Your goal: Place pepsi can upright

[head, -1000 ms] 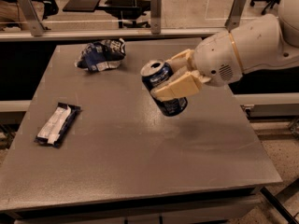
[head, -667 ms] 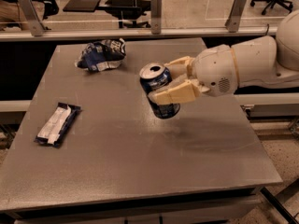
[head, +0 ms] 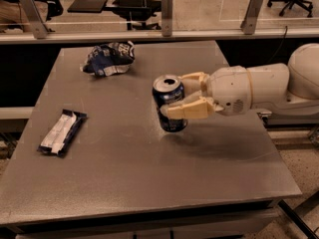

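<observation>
The pepsi can is dark blue with a silver top rim and stands upright near the middle of the grey table, its base at or just above the surface. My gripper comes in from the right on a white arm. Its cream fingers are closed around the can's sides, one in front and one behind.
A wrinkly blue-and-white snack bag lies at the table's back left. A flat blue-and-white wrapped bar lies near the left edge. A glass barrier with metal posts runs behind the table. The arm's white body overhangs the right edge.
The gripper has carried the can down toward the table, and the can has gone from tilted to upright.
</observation>
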You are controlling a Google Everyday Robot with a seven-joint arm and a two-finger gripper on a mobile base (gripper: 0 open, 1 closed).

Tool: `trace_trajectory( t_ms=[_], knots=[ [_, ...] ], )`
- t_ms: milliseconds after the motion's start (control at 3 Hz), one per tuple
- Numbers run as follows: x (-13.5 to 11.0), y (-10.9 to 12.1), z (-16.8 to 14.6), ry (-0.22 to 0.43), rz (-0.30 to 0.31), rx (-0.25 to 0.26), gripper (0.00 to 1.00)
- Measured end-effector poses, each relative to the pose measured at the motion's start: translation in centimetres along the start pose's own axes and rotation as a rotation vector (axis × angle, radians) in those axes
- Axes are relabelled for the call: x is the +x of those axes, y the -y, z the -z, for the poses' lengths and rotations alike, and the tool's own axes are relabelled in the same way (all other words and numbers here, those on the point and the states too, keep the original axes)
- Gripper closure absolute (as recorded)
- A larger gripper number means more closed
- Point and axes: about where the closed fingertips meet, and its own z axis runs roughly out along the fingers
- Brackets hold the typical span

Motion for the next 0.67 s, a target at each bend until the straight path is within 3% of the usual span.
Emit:
trace_trajectory(
  t_ms=[333, 667],
  knots=[
    [0.70, -0.01, -0.23, 0.050, 0.008, -0.024, 1.00],
    [1.35, -0.24, -0.53, 0.066, 0.022, -0.038, 0.81]
  ],
)
